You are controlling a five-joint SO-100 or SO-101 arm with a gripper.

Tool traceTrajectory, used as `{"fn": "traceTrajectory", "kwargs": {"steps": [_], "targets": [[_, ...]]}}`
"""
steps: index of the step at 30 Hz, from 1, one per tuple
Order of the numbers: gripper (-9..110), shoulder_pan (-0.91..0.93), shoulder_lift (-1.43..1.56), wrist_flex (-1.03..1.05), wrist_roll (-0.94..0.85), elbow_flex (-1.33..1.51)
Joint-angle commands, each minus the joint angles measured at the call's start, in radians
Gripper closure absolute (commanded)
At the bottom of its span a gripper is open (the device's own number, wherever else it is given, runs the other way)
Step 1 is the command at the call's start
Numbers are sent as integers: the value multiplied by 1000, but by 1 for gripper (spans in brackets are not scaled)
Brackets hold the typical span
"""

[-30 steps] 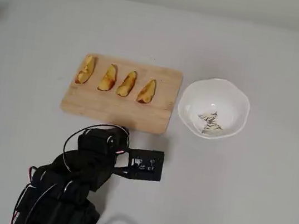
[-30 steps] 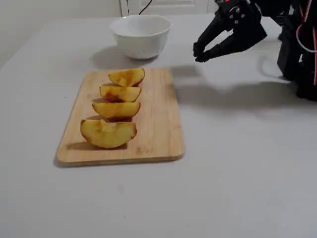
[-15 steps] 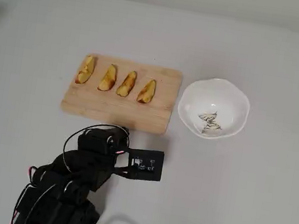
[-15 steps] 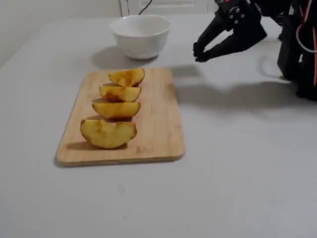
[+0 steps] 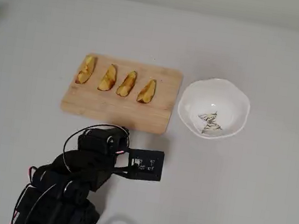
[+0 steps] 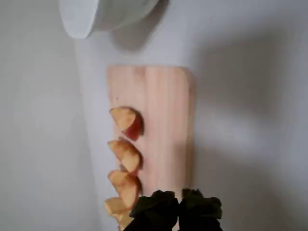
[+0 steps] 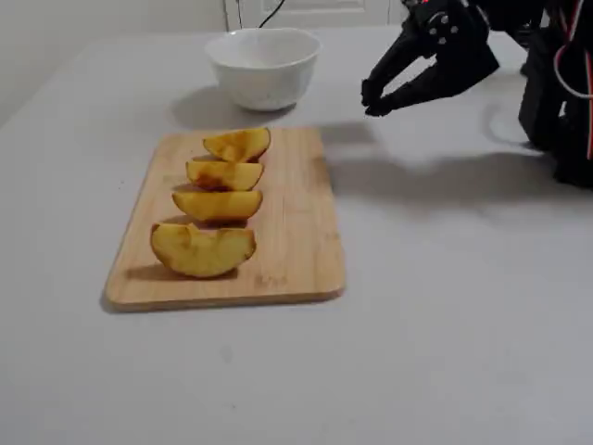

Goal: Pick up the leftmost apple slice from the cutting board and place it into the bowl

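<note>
Apple slice (image 5: 85,69) lies w/ long axis across the cutting board (image 5: 117,109), beyond the hand (image 7: 374,98); hand raised, nearly closed, empty.

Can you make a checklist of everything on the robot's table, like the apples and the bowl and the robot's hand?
Surface: plain white table, bare around the things.
Board: cutting board left of the bowl in the overhead view.
Apples: four slices in a row; leftmost apple slice untouched on the board.
Bowl: bowl holds no apple; dark squiggle inside.
Clutter: nothing seen.
Gripper: gripper in the air beside the board, holding nothing, jaws close together.
Cables: wires looped on the arm.
Surroundings: white wall, door at the back.
</note>
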Motion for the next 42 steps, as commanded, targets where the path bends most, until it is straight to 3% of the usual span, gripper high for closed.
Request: {"fn": "traceTrajectory", "kwargs": {"steps": [1,16,20,24,31,42], "targets": [[101,9,12,5,2,-3],[101,-106,12,-5,-130,-3],[101,-193,12,-37,-411,-5],[100,-345,-8,-71,-546,-57],[94,-454,-716,-183,-686,-517],[75,-578,-1502,-43,-739,-1252]]}}
